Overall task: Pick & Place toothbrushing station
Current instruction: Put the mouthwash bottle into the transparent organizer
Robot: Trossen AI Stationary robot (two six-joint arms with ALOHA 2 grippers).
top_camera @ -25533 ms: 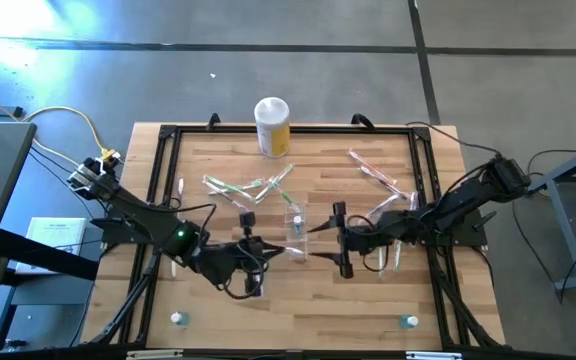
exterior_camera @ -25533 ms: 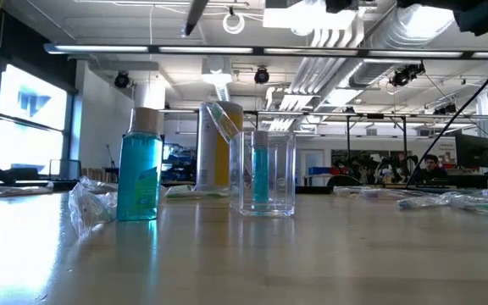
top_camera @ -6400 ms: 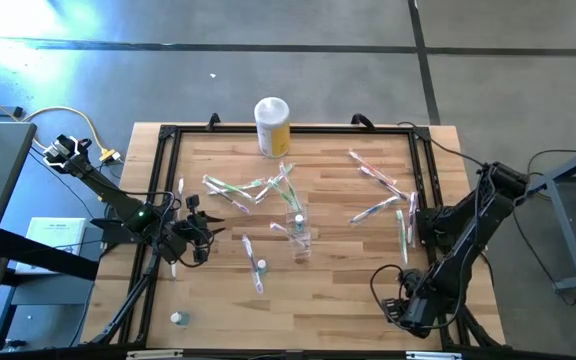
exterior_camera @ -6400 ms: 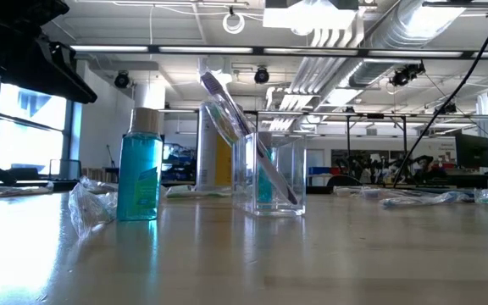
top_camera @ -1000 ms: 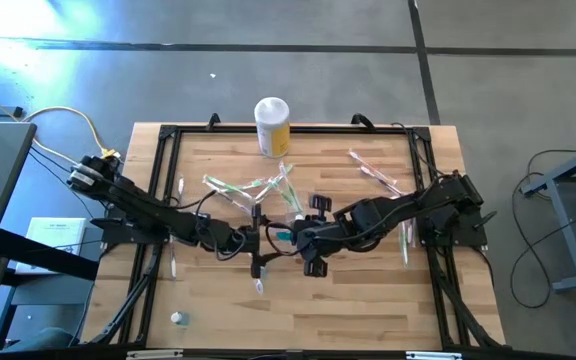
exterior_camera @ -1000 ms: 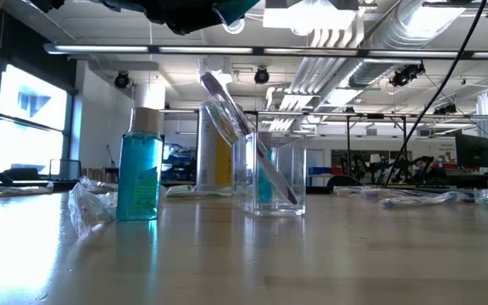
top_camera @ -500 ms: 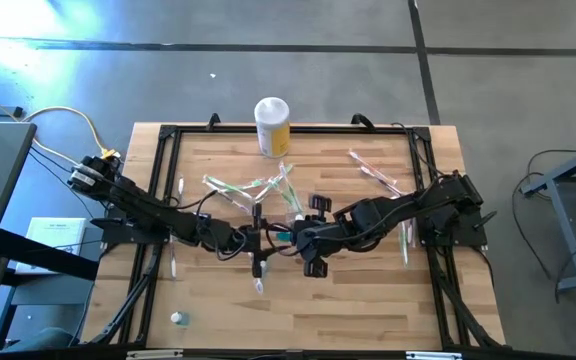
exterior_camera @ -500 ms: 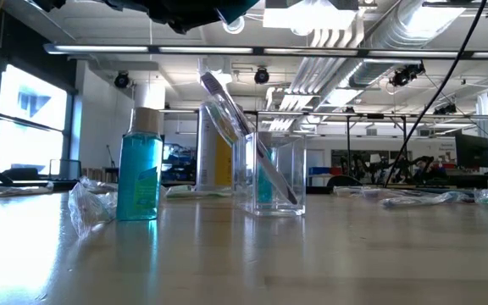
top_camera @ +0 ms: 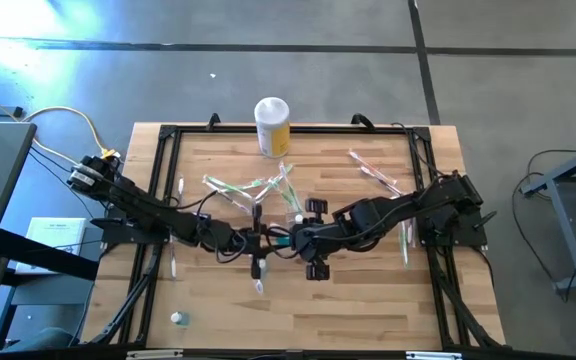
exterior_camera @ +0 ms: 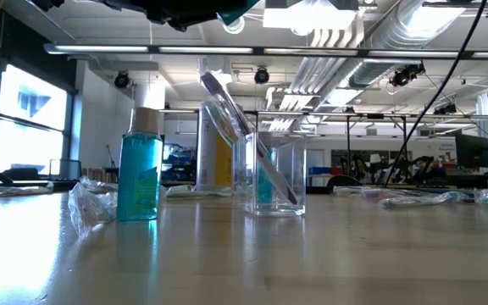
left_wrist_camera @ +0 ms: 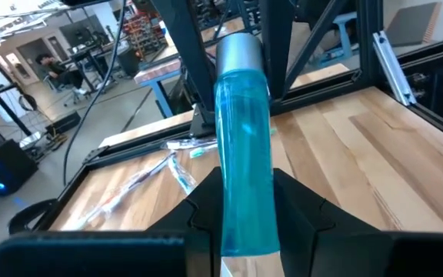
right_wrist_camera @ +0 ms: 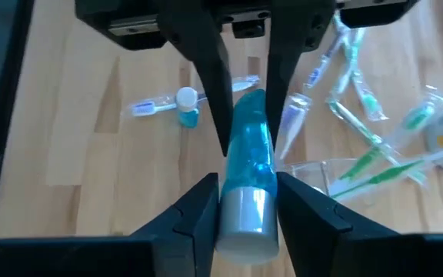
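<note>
The left gripper (left_wrist_camera: 246, 223) pinches the bottom end of a blue bottle (left_wrist_camera: 243, 154) at the middle of the table (top_camera: 218, 300), fingers pressed to both sides. The right gripper (right_wrist_camera: 248, 204) closes on the bottle's silver cap (right_wrist_camera: 248, 211) from the other end. In the high view the bottle lies level, on a 9-to-3 o'clock axis with its cap toward 3. There the arms mostly hide the clear cup (exterior_camera: 271, 174), which stands just at 12 o'clock of the grippers. In the low view two toothbrushes lean in it, heads toward 11 o'clock. Loose toothbrushes (top_camera: 243, 190) lie scattered toward 12 o'clock.
</note>
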